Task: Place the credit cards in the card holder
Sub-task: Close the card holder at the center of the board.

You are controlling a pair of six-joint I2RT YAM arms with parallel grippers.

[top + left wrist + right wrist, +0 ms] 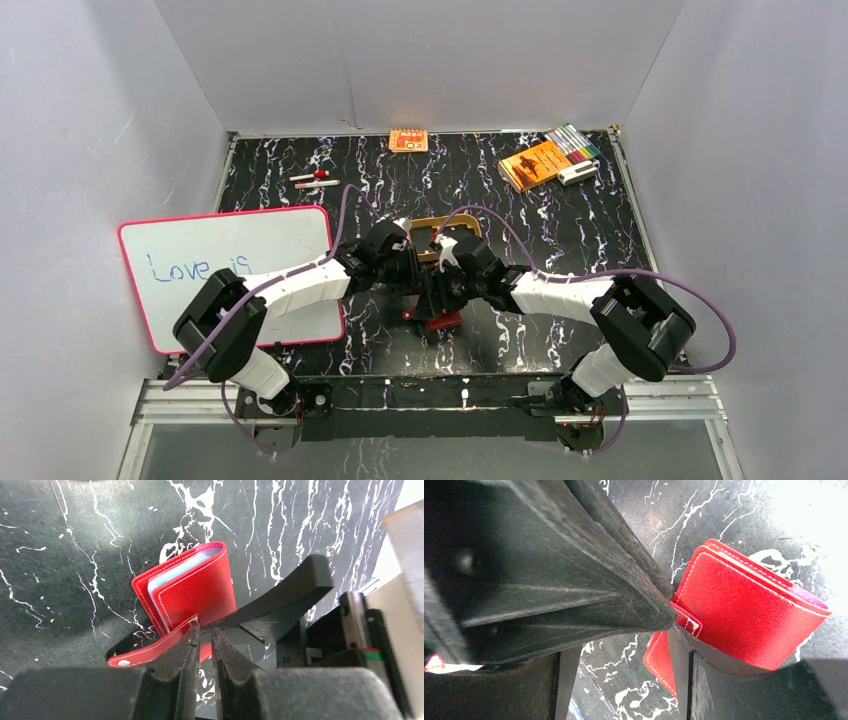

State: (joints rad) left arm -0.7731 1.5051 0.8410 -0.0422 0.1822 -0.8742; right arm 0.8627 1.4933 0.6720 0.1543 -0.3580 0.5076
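Observation:
The red card holder (441, 321) (200, 587) (754, 610) stands folded on the black marbled table between both grippers. Light blue credit cards (170, 577) show as edges inside its fold. Its snap tab (150, 652) drapes over one finger of my right gripper, beyond the fingertips of my left gripper (205, 631) (424, 286), whose jaws stand almost together with a thin slit; I see nothing pinched in it. My right gripper (621, 645) (455, 290) is open wide, one finger (729, 667) pressed under the holder's edge, with table and a red flap corner between its jaws.
A tan tray (470, 222) sits just behind the grippers. A pink-framed whiteboard (230, 270) lies at the left. At the back are an orange packet (408, 141), an orange booklet (533, 163), markers (575, 143) and small pens (315, 180).

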